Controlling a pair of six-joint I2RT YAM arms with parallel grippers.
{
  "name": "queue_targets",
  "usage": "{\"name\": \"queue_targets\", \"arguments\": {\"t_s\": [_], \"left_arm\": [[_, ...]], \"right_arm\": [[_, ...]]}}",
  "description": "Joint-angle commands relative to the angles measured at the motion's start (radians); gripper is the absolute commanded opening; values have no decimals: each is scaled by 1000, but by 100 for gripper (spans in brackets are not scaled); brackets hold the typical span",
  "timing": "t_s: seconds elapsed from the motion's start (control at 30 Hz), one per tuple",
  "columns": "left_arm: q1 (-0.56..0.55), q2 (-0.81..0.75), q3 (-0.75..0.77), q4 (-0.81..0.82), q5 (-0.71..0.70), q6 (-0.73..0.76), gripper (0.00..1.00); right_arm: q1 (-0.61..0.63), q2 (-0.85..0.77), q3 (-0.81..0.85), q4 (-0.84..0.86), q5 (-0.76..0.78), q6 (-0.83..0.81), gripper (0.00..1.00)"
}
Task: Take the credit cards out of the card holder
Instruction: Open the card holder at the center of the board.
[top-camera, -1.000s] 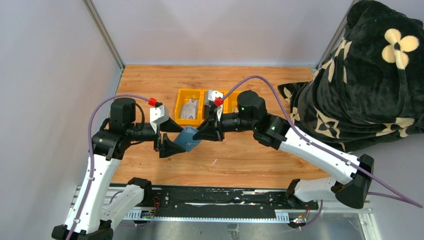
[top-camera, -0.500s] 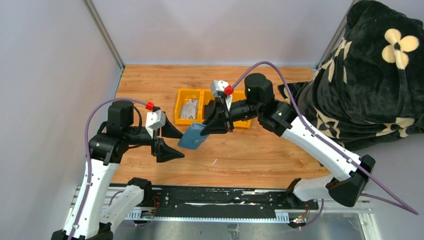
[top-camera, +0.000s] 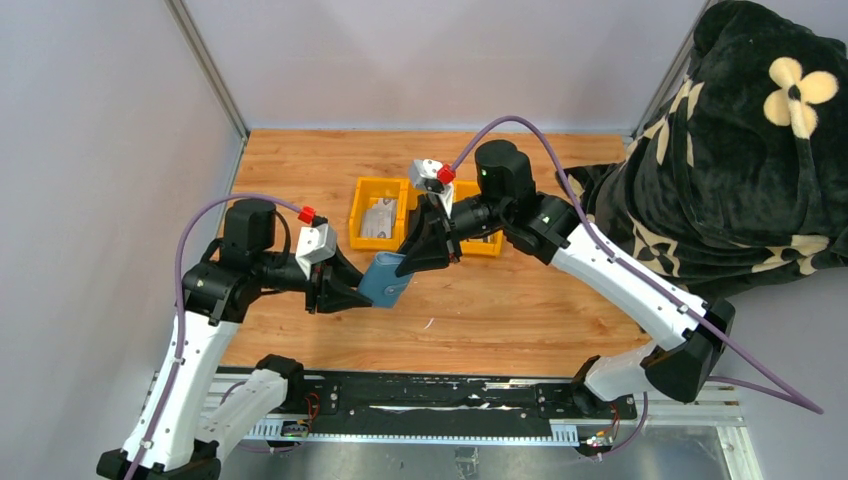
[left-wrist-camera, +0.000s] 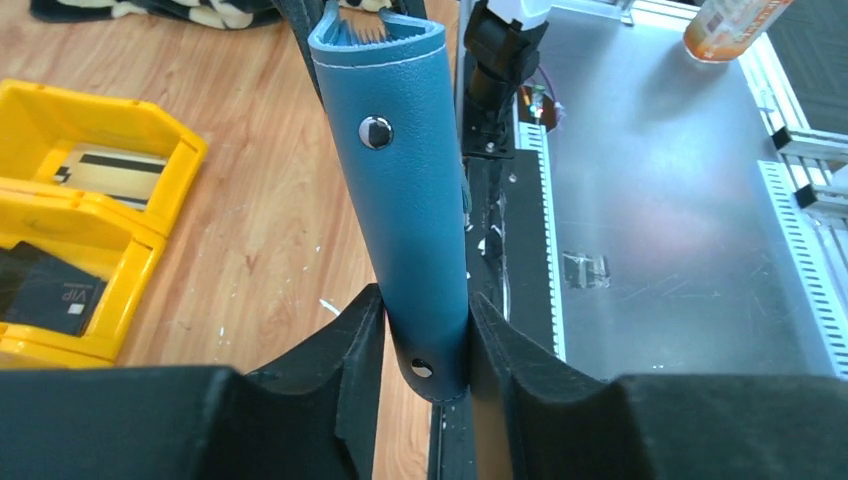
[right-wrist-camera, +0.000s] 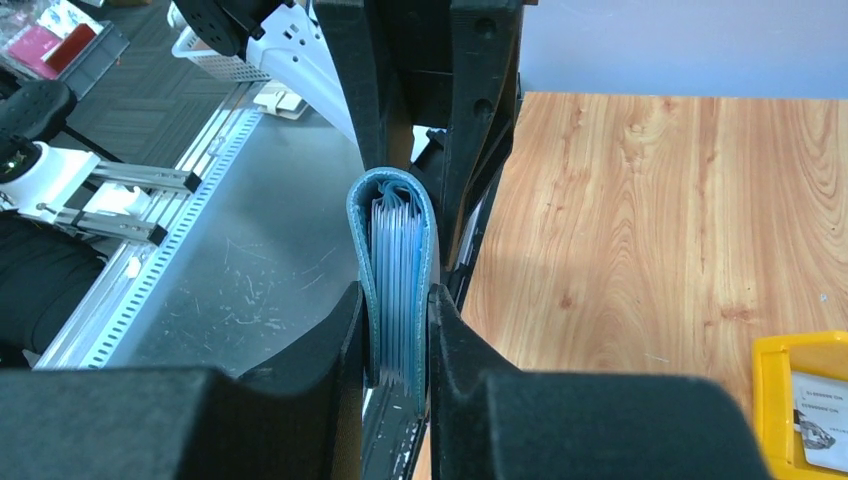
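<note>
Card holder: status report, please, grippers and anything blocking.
The left gripper and right gripper both clamp the card holder. Folded shut, above the table. Nothing in the way.

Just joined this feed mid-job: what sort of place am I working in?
Probably a robotics lab cell: a wooden table enclosed by grey panels, an aluminium mounting rail along its near edge, a blanket draped alongside.
</note>
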Motion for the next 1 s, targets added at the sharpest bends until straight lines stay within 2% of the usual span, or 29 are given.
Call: {"name": "queue_targets", "arguments": {"t_s": [0.0, 0.13, 0.23, 0.33, 0.4, 0.53, 0.7, 0.8, 0.87, 0.93, 0.97], "left_arm": [[-16, -3, 3, -13, -60, 63, 31], [-16, -9, 5, -15, -119, 120, 14], [-16, 0, 23, -18, -141, 143, 0], [-16, 10, 45, -17, -157, 123, 0], [-16, 8, 52, -18, -154, 108, 0], [-16, -1, 52, 18, -186, 10, 0], [-16, -80, -26, 309, -279, -304, 0], [-15, -131, -74, 453, -266, -429, 0], [-16, -130, -73, 459, -248, -462, 0], [-16, -120, -61, 435, -237, -477, 0], [-16, -119, -58, 427, -230, -478, 0]], "right_arm": [[18, -7, 37, 133, -40, 85, 1], [37, -22, -15, 243, -19, 153, 7], [69, -32, -46, 270, 35, 172, 27], [79, -50, -107, 331, 83, 219, 48], [75, -75, -151, 364, 126, 238, 52], [67, -128, -245, 486, 211, 333, 56], [66, -188, -379, 608, 460, 428, 61], [65, -210, -427, 613, 645, 464, 64], [65, -224, -460, 660, 716, 509, 68], [65, -220, -484, 726, 720, 577, 71], [65, -211, -493, 768, 703, 602, 76]]}}
